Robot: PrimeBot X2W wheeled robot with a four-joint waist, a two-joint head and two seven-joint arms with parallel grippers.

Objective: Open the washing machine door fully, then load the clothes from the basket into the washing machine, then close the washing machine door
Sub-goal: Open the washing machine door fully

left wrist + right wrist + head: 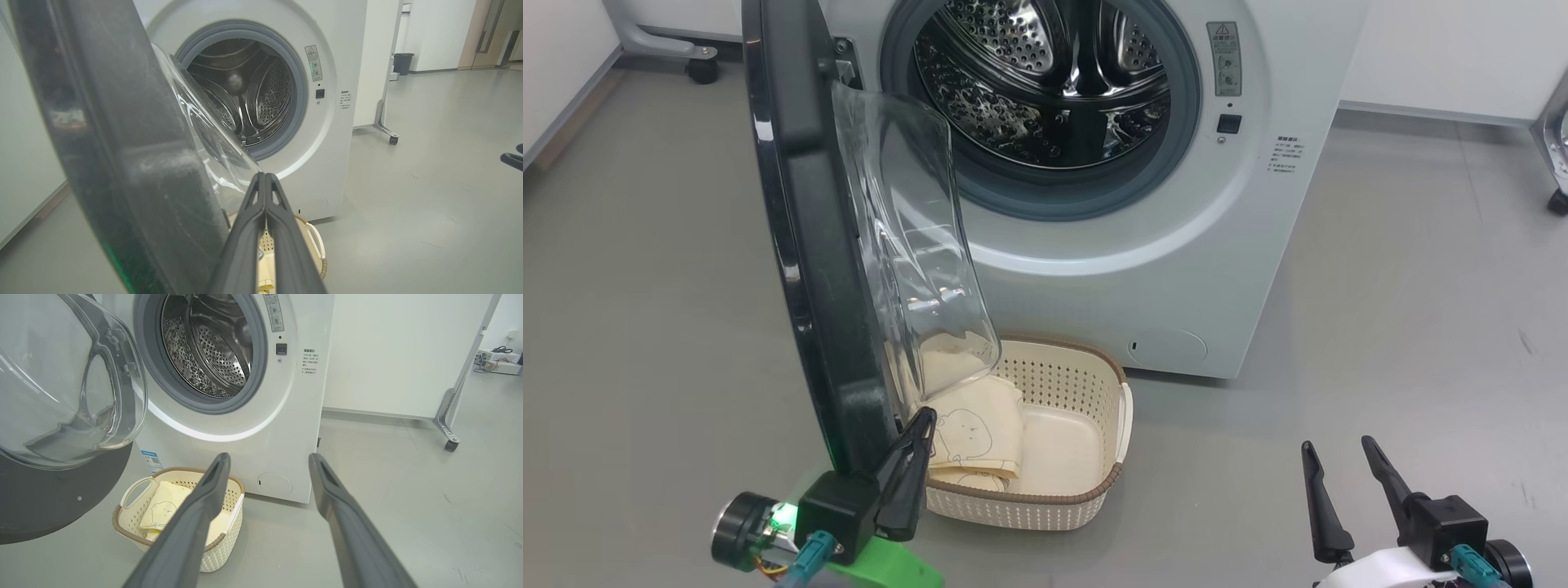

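Note:
The white washing machine point(1176, 269) stands ahead with its steel drum point(1045, 82) exposed. Its door point(809, 245), black-rimmed with a clear glass bowl, stands out edge-on toward me, over the left part of the basket point(1086, 490). Cream clothes point(976, 433) with a bear outline lie in the basket's left half, also seen in the right wrist view as clothes point(163, 504). My left gripper point(921, 420) is shut with nothing in it, its tip beside the door's lower inner edge, above the basket. My right gripper point(1335, 447) hovers open over the floor to the basket's right.
Grey floor surrounds the machine. A white panel on castor feet point(449, 437) stands right of the washer, and another castor point(703, 69) sits at the back left. A dark bin point(403, 63) is far off by the wall.

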